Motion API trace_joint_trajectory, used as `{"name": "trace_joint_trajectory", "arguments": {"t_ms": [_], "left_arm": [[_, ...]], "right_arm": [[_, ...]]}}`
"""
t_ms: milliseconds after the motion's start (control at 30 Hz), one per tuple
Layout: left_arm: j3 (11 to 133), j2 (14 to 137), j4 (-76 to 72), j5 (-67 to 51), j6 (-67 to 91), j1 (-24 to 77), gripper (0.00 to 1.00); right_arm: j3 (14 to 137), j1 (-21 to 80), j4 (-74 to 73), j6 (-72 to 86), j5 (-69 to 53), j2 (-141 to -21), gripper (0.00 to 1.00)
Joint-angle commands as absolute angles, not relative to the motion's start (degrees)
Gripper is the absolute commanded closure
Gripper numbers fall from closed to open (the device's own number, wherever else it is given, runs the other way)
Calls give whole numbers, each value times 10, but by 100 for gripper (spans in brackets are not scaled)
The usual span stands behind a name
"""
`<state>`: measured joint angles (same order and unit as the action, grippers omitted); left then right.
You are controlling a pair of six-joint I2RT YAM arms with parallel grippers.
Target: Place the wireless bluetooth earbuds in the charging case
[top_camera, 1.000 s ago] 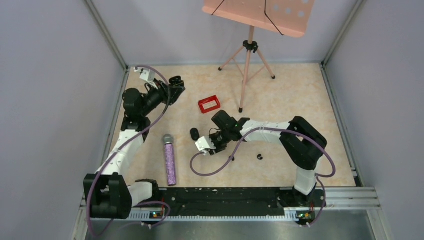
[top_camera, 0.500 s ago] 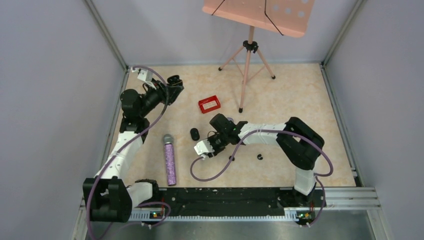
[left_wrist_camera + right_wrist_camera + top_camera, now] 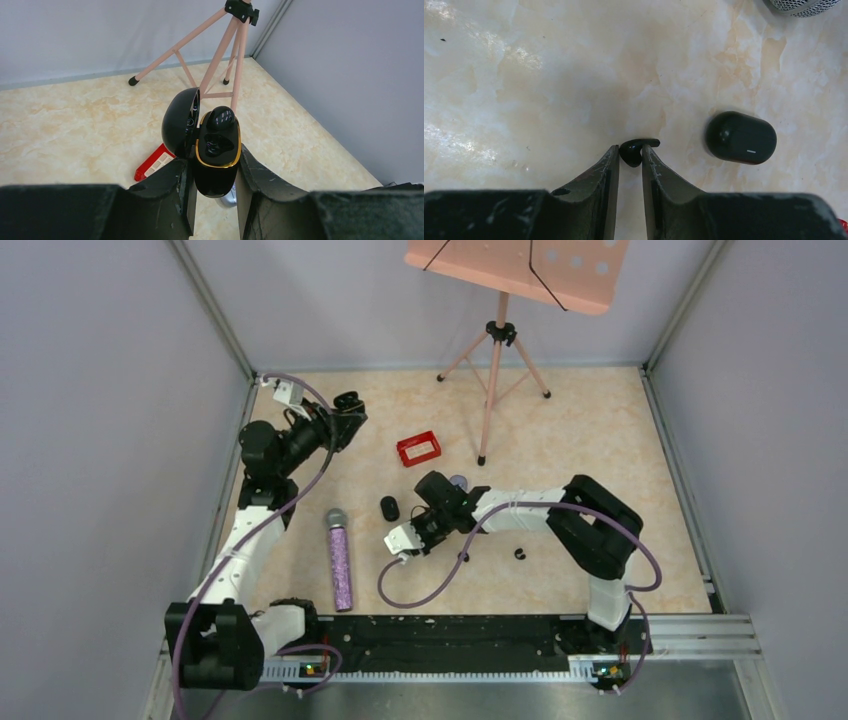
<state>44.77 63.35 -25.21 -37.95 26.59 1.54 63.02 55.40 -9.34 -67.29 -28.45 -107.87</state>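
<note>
The left gripper point(image 3: 215, 162) clamps the glossy black, gold-rimmed charging case point(image 3: 215, 150) by its base, raised with the lid swung open. A seated black earbud point(image 3: 220, 119) fills one pocket, and the other is bared, likely for its mate. On the marbled beige counter point(image 3: 524, 75), the right gripper point(image 3: 629, 150) pinches a loose black earbud point(image 3: 638, 146) at its tips, near a closed black oval case point(image 3: 740, 137).

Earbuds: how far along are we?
Done: the left tool grips the open case, with one earbud seated; the slot beside it looks empty. In hand: the right tool appears to pinch a black earbud on the table. Left: lift it and seat it in that slot.
</note>
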Motion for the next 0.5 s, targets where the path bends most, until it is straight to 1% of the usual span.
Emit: {"name": "trace_joint_trajectory", "arguments": {"t_ms": [0,33,67,100,200,333,467], "left_arm": [[443,616,-270,-375,271,12,100],[442,615,-270,-375,272,12,100],[441,615,-270,-375,272,12,100],[441,615,-270,-375,272,12,100],[440,615,-269,-376,273,11,100],[440,618,-268,-381,272,12,100],[437,632,-297,-411,266,12,100]], "right_arm": [[642,562,-111,-667,-270,-1103,78],[643,562,-112,-665,-267,-1105,79],[644,562,-112,-661,-263,-1107,82],[647,562,-112,-654,-262,-1108,87],[656,562,-110,-635,-263,-1106,95],[680,552,-104,-570,-272,-1075,100],[737,514,-140,-436,-315,-1029,100]]}}
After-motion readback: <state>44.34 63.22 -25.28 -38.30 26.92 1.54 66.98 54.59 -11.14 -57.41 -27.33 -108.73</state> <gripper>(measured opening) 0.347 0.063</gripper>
